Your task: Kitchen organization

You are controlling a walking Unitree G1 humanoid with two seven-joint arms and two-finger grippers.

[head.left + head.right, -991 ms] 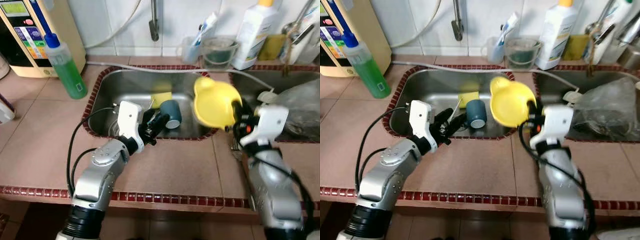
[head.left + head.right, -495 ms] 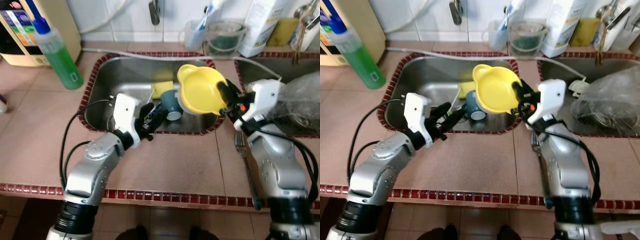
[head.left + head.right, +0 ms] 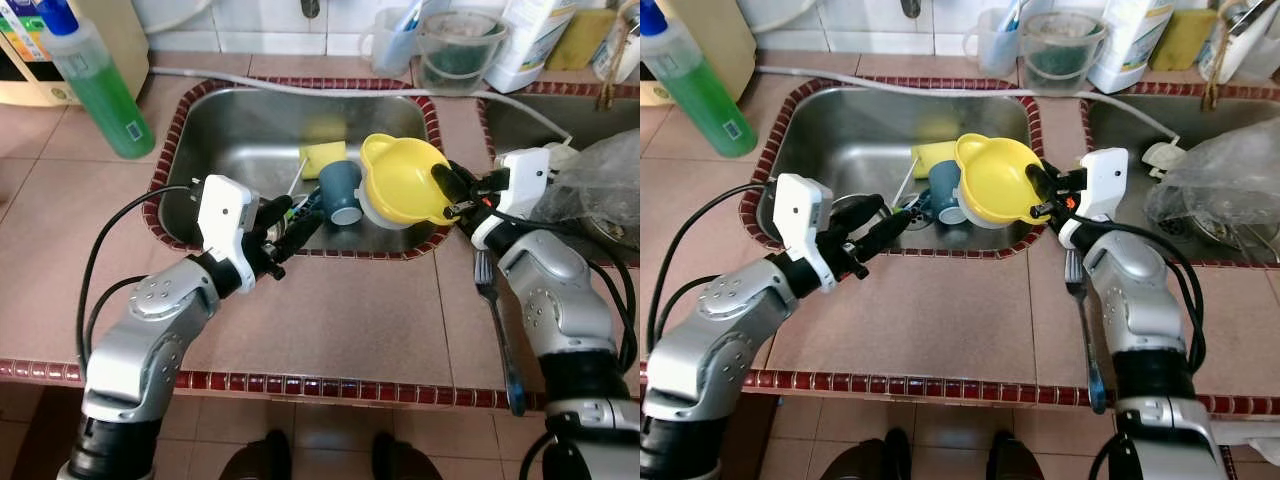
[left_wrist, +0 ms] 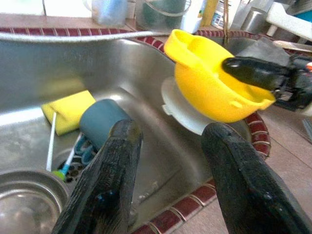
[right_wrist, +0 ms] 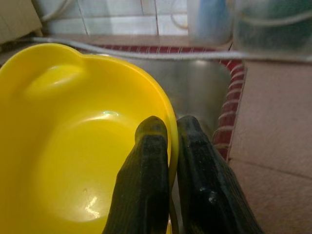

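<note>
Left eye view: the right hand (image 3: pixel 447 190) pinches the rim of a yellow bowl (image 3: pixel 402 181), holding it tilted over the right end of the steel sink (image 3: pixel 240 120). Just beside the bowl, on its left, a blue cup (image 3: pixel 339 192) lies on its side in the basin, with a yellow sponge (image 3: pixel 322 158) behind it. The left hand (image 3: pixel 290 222) hovers over the sink's front edge, fingers spread, gripping nothing. A green soap bottle (image 3: pixel 95 85) stands on the tiled surface (image 3: pixel 340 320) to the sink's left. A fork (image 3: pixel 482 273) lies on the surface by the right arm, and a clear plastic bag (image 3: pixel 600 180) sits at the far right.

Right eye view: the same layout, with the bowl (image 3: pixel 998 180) held clear of the cup (image 3: pixel 944 192) and a white bottle (image 3: pixel 1130 40) behind the sink.

Left wrist view: the two black fingers (image 4: pixel 109 180) stand well apart, framing the basin. Beyond them are the cup (image 4: pixel 100 124), the sponge (image 4: pixel 68 109) and the bowl (image 4: pixel 209 83), under which a white disc (image 4: pixel 183 113) shows.

Right wrist view: the fingers (image 5: pixel 146 161) close on the bowl's rim (image 5: pixel 168 122), one inside and one outside.
</note>
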